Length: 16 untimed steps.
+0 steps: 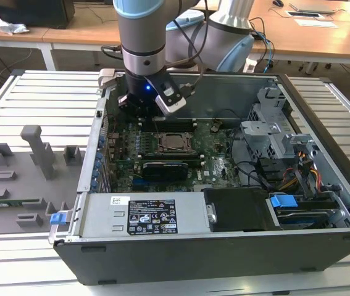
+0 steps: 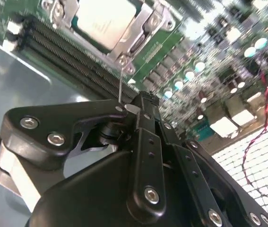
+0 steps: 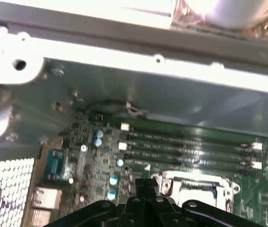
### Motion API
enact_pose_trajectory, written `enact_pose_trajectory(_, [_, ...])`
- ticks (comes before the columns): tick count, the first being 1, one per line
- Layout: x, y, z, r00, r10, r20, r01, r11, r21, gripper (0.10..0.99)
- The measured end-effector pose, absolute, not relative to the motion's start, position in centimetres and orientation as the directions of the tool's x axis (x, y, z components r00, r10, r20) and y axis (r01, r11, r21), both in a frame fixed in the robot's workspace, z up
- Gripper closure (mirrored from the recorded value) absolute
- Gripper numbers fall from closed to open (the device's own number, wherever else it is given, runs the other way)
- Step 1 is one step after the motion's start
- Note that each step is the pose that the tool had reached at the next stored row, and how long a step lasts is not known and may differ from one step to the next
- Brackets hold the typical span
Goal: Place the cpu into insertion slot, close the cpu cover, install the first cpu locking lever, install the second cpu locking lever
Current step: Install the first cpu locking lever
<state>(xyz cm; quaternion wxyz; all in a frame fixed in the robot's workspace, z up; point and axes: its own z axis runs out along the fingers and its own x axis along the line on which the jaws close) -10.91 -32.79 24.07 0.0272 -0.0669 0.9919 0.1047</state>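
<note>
Found the cpu [image 2: 106, 21], a flat square with a matt silvery top, seated in the slot [image 1: 176, 152] on the green board [image 1: 218, 163], near the middle of the open grey steel case [image 1: 181, 259]. Noted faint dark print on the chip, too small to read. Saw the cover [image 2: 142, 29], a thin bright metal frame, lying flat around the chip.

Found the tool [image 2: 143, 100], black and jointed, with its fingers together, poised low over the board toward the far side and the exterior view's left of the slot. Saw one thin wire lever [image 2: 120, 80] standing just beside its tip; could not tell whether they touched.

Counted four long dark memory slots [image 3: 185, 151] side by side, and two blue plastic tabs [image 1: 283, 201]. Noted one black label [image 1: 152, 216], dense with white print, at the case's near edge. Saw a ribbed silvery tabletop [image 1: 39, 98] and one grey blocky fixture [image 1: 20, 179].
</note>
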Motion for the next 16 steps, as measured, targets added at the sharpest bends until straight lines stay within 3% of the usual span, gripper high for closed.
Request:
enact_pose_trajectory(3, [-10.9, -32.8, 24.0, -0.990, -0.121, -0.078, -0.138, 0.949, 0.284, 0.980])
enact_pose_trajectory(16, [-8.5, -32.8, 23.8, -0.990, -0.121, -0.078, -0.139, 0.949, 0.285, 0.980])
